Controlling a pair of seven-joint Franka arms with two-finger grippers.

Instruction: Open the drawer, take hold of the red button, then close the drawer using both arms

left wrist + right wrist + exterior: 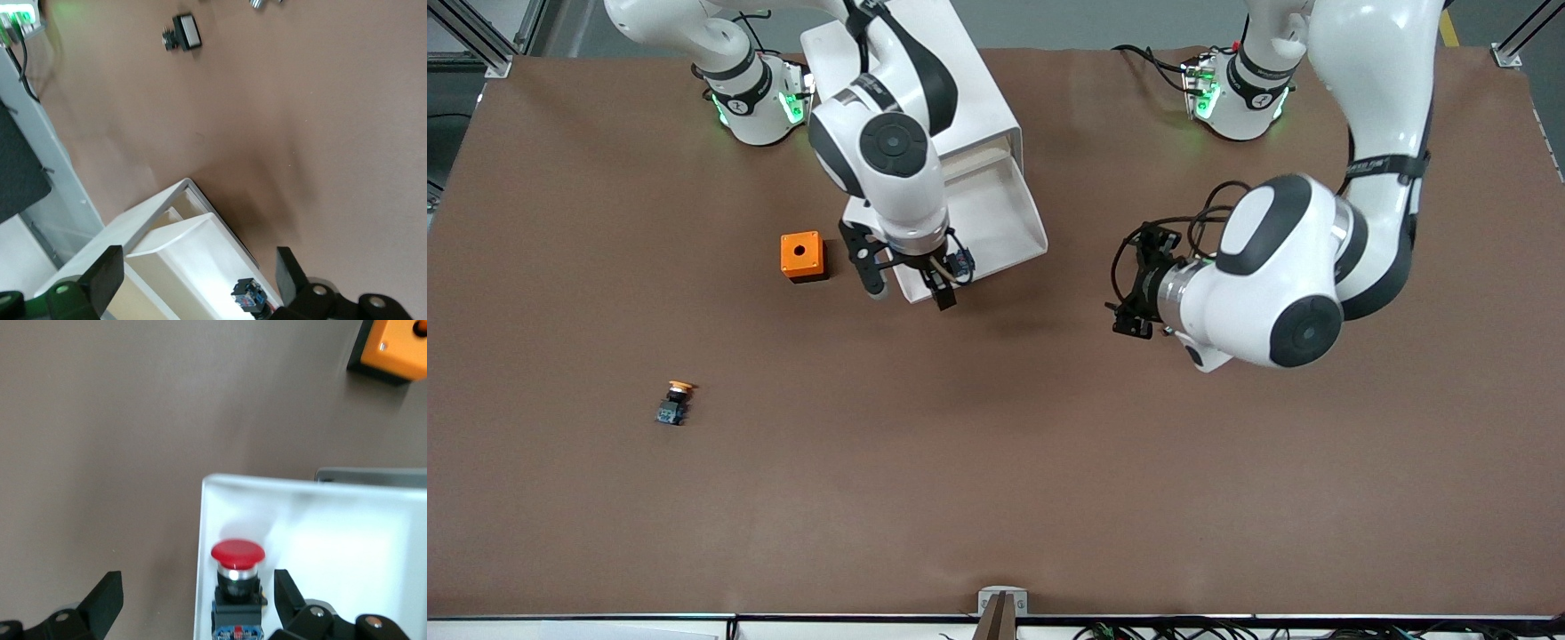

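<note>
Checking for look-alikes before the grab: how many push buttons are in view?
2. The red-capped button sits in the open drawer, under the right end effector. The orange-capped button lies on the table, nearer the front camera. Closed drawers may hide more.

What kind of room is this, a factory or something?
More likely a robotics test lab: two white arms, right gripper over an open drawer and left gripper waiting, on a brown-covered table holding few props.

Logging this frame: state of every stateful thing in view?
drawer: pulled open
button: lying on its side in the drawer, ungrasped
right tool: open, over the drawer's front end, straddling the button
left tool: open, empty, waiting over bare table
orange-capped button: lying on table
orange box: on table beside the cabinet
</note>
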